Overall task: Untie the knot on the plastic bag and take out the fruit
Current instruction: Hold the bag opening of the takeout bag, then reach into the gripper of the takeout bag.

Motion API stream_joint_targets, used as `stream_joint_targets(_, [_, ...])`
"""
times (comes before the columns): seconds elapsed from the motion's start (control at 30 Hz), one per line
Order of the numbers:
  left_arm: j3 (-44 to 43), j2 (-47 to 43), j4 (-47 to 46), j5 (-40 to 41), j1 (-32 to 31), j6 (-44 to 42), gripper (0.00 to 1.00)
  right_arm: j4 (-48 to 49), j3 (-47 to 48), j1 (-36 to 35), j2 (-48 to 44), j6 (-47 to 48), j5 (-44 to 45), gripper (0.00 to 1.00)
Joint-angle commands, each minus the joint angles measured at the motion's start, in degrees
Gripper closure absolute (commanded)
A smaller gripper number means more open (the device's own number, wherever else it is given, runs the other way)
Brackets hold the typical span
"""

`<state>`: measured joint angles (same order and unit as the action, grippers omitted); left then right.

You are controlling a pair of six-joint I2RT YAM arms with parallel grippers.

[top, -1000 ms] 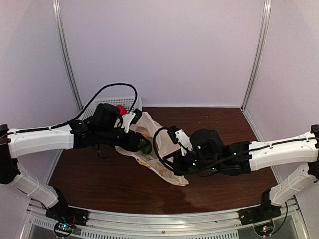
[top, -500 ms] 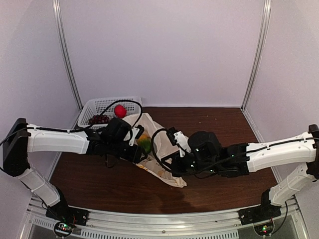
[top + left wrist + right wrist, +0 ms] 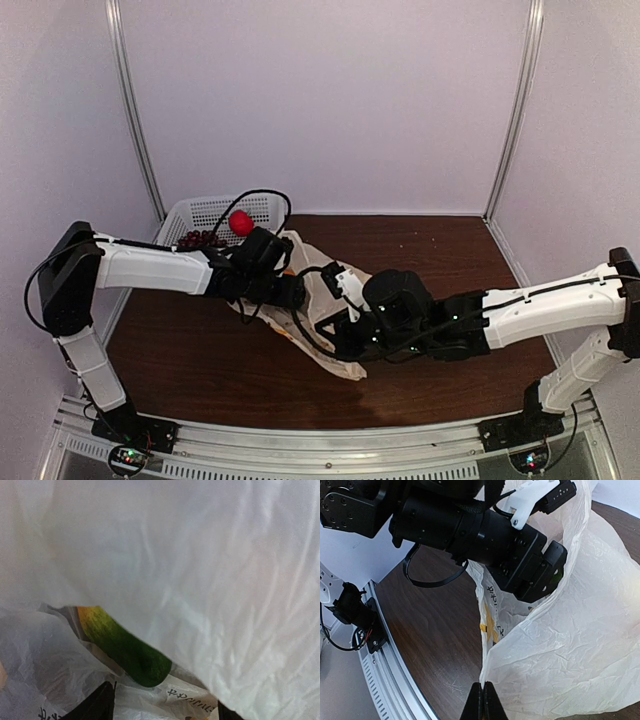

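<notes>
The plastic bag [image 3: 312, 285] lies open on the table, cream film printed with yellow bananas and dark lettering. No knot shows in any view. My left gripper [image 3: 160, 711] is inside the bag's mouth, open, its dark fingertips [image 3: 97, 705] wide apart. A green fruit [image 3: 127, 650] with a yellow end lies just ahead of them, untouched. In the top view the left gripper [image 3: 293, 292] hides that fruit. My right gripper [image 3: 483, 692] is shut on the bag's lower edge [image 3: 492, 655] and holds the mouth up; in the top view it [image 3: 333, 335] sits at the bag's near side.
A white perforated basket [image 3: 205, 212] stands at the back left, holding a red fruit [image 3: 240, 222] and dark grapes [image 3: 198, 240]. The left arm's wrist and cable [image 3: 470, 525] crowd the bag's mouth. The table's metal front rail [image 3: 385, 670] runs close to the right gripper.
My left arm has lowered its gripper into the bag, covering the green fruit from above, and its jaws have widened. The right gripper keeps its pinch on the bag.
</notes>
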<state>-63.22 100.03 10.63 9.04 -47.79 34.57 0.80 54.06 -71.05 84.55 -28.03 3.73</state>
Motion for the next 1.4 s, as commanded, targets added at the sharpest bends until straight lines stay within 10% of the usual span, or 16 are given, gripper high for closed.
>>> stream_joint_targets(0.0, [-1.10,1.97,-0.79,2.60,1.45,3.53,0.24,0.21,1.33,-0.45,0.31,1.24,1.46,1.00])
stream_joint_targets(0.8, [-7.82,13.20,-1.77,3.06,4.46,2.64,0.08,0.89,1.48,-0.44,0.86,1.80,1.29,1.00])
stream_joint_targets(1.37, [-9.64,14.44,-0.49,3.28,4.64,0.98,0.41,0.78,2.36,-0.49,1.66,1.95,0.93,1.00])
